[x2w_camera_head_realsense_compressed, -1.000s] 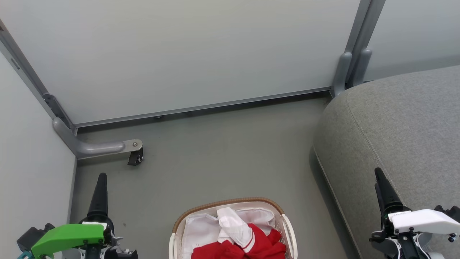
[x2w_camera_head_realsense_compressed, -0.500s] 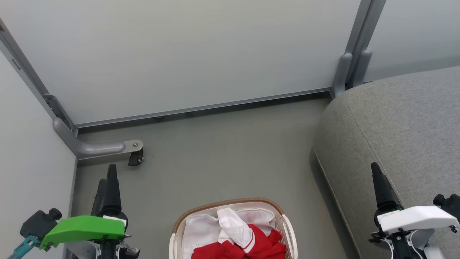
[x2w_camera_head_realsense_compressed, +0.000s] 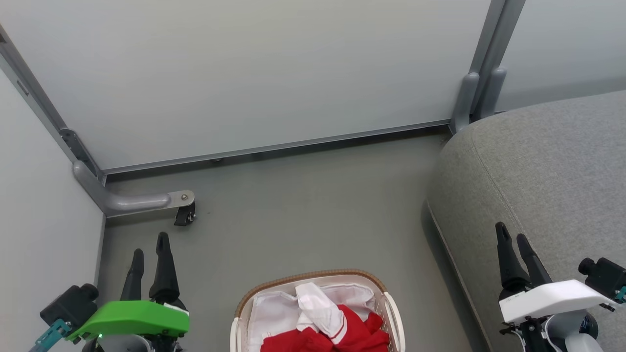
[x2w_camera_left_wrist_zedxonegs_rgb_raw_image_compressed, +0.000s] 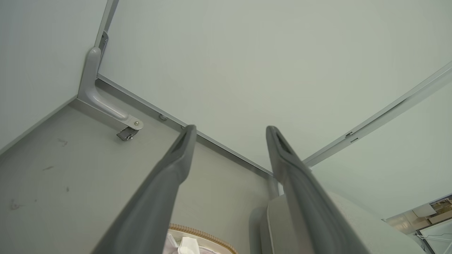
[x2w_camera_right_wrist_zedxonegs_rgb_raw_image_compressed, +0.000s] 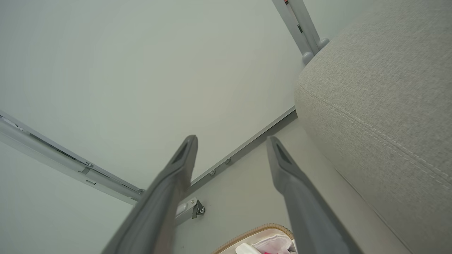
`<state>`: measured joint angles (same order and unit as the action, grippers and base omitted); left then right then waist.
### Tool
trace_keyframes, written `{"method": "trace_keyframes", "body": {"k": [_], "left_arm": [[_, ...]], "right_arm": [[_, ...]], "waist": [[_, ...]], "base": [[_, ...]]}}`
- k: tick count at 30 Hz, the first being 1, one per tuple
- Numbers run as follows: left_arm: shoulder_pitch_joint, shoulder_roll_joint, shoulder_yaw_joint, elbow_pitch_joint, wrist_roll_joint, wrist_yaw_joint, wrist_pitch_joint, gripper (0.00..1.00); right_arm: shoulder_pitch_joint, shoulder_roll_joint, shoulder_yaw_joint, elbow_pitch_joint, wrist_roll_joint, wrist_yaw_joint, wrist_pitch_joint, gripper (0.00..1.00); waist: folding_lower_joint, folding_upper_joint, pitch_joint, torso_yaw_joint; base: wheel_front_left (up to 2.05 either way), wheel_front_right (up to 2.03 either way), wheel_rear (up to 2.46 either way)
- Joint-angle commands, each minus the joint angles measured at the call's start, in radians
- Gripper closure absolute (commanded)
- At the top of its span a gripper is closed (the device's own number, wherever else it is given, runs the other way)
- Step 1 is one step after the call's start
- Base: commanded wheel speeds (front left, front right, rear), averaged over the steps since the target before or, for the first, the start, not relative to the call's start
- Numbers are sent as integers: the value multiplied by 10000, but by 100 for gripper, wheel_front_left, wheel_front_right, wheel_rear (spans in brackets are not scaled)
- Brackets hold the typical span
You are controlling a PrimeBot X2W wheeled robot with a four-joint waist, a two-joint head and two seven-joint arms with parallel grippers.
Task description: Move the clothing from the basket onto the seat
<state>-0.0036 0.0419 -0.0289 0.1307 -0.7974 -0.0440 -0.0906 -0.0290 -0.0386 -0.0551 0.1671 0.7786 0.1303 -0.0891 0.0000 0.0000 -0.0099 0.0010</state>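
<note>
Your left pincer and right pincer each gaped apart, empty. Red clothing lay in the basket beside the seat.

We see red clothing with white stripes, a cream basket rimmed brown, and a grey woven seat.

Left gripper creeps forward and rolls, jaws now seen spread; right gripper rolls too, sliding slightly inward.
</note>
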Motion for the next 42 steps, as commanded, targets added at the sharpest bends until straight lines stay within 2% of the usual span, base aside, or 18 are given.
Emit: {"method": "trace_keyframes", "body": {"k": [1,20,42], "left_arm": [[85,67,0,-85,370,42,-103,0],[401,84,-186,584,2444,39,-637,0],[588,100,-292,955,4131,170,-1158,0]], "right_arm": [[56,-76,19,-141,-365,3,-115,0],[210,-99,293,-14,-2776,4,-657,0],[384,-118,495,167,-5031,4,-1172,0]], "waist": [[0,0,2,4],[0,0,-70,26],[0,0,-135,53]], "base": [[0,0,0],[0,0,0],[0,0,0]]}}
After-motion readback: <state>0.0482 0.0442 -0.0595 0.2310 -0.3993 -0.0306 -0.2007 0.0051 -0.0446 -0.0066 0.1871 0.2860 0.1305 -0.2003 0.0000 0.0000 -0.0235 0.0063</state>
